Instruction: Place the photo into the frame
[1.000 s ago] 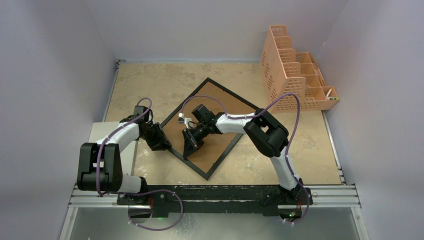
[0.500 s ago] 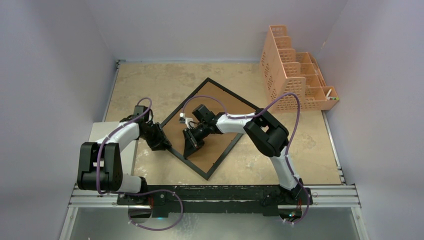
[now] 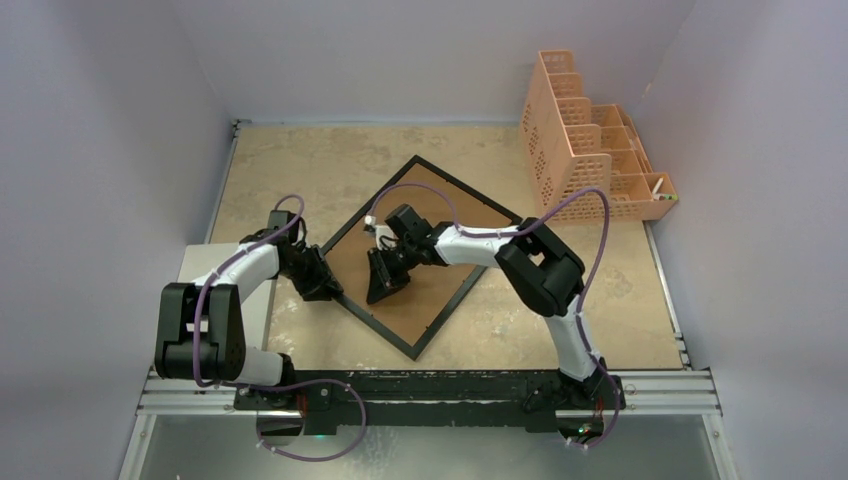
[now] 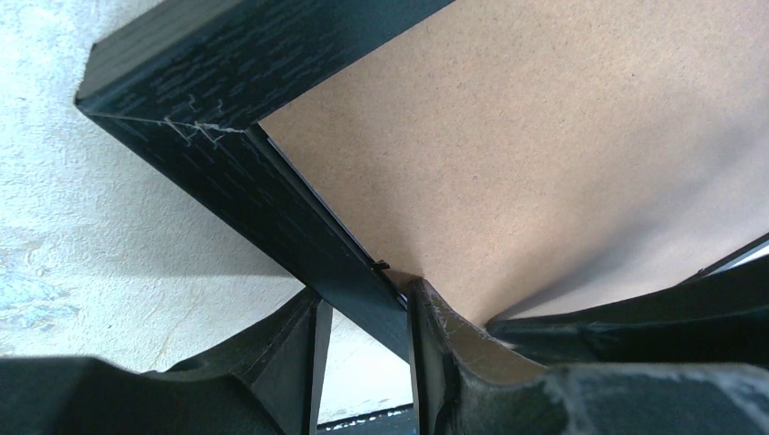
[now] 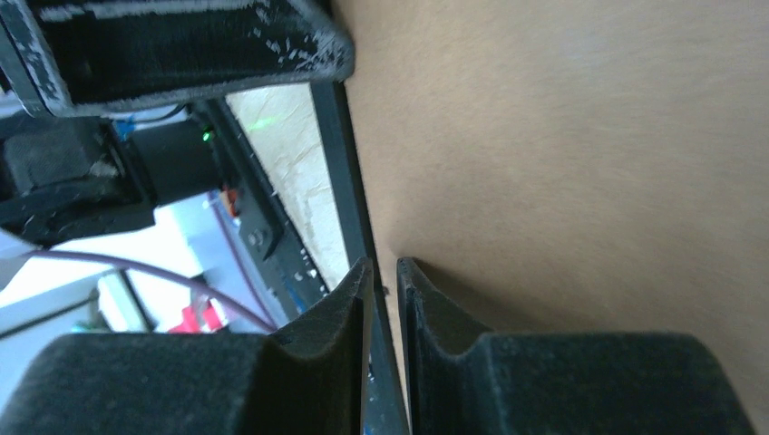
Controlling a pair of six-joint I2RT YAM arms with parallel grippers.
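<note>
Only wrist cams show grips: left gripper (image 4: 367,299) clamps the frame (image 4: 213,172) rail; right gripper (image 5: 381,272) near-shut at it, hold unclear.

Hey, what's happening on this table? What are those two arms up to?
Two robot arms are working on a thin black rectangular picture frame lying on the tan table, its brown backing board facing up. The left pincer is clamped on the frame's near-left rail, close to a corner. The right pincer, nearly closed, sits at the same rail from the board side; whether it pinches anything I cannot tell. No photo is in view.
</note>
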